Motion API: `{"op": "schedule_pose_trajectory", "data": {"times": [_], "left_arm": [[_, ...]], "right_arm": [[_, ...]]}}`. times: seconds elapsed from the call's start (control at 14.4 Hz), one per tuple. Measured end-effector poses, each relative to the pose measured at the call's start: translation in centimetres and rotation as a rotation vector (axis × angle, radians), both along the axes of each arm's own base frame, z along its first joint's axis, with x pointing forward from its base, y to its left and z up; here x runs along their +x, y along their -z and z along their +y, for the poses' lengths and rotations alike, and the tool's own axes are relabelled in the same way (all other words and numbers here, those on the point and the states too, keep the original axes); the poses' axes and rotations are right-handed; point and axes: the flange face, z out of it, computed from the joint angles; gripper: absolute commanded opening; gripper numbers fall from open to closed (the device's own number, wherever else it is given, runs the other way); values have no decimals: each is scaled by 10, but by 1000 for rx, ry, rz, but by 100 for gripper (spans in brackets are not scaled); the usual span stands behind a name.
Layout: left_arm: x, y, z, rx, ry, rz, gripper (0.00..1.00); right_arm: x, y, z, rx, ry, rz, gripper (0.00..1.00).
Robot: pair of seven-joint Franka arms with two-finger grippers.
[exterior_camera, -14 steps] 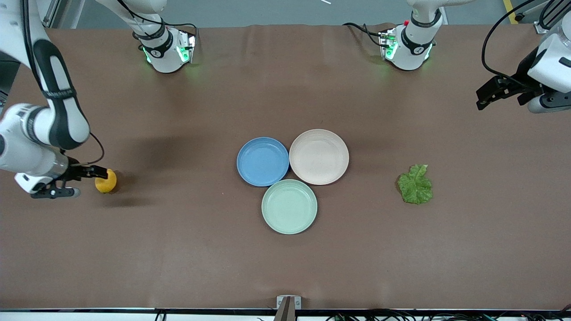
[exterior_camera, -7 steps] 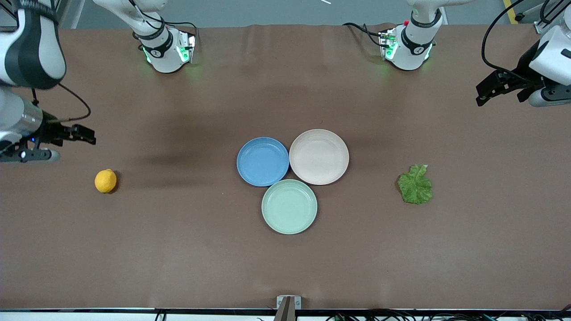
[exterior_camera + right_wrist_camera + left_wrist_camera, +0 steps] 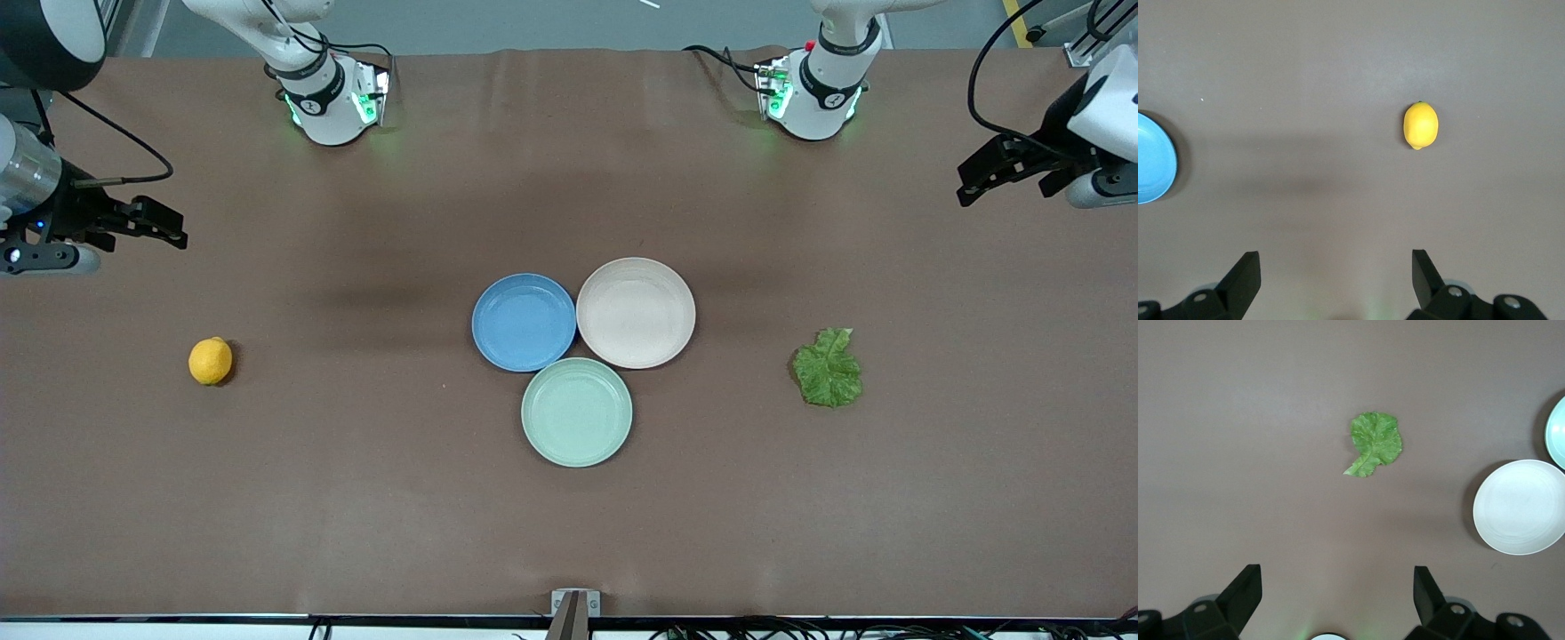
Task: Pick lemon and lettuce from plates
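The lemon (image 3: 211, 361) lies on the bare table toward the right arm's end; it also shows in the right wrist view (image 3: 1421, 125). The lettuce (image 3: 829, 368) lies flat on the table toward the left arm's end, and shows in the left wrist view (image 3: 1373, 443). The blue plate (image 3: 524, 321) and the beige plate (image 3: 636, 312) stand side by side at mid-table, both empty. My right gripper (image 3: 167, 227) is open and empty, raised over the table's edge, apart from the lemon. My left gripper (image 3: 976, 182) is open and empty, raised at the other end.
A pale mint-green plate (image 3: 577, 412) touches both plates, nearer to the front camera. The two arm bases (image 3: 333, 98) (image 3: 813, 89) stand along the table's back edge. A brown cloth covers the table.
My right gripper has let go of the lemon and risen away from it toward the arm bases. The lemon stays where it was set. My left gripper has shifted slightly.
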Motion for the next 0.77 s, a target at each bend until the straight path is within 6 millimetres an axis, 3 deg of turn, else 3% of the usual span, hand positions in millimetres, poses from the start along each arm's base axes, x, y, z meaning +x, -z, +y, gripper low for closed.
{"op": "schedule_pose_trajectory", "data": {"times": [0.42, 0.77], "left_arm": [[1, -11, 5, -2, 10, -24, 100], [8, -14, 4, -6, 13, -32, 100]], "right_arm": [[5, -61, 1, -1, 3, -110, 100], [7, -84, 0, -1, 6, -159, 100]]}}
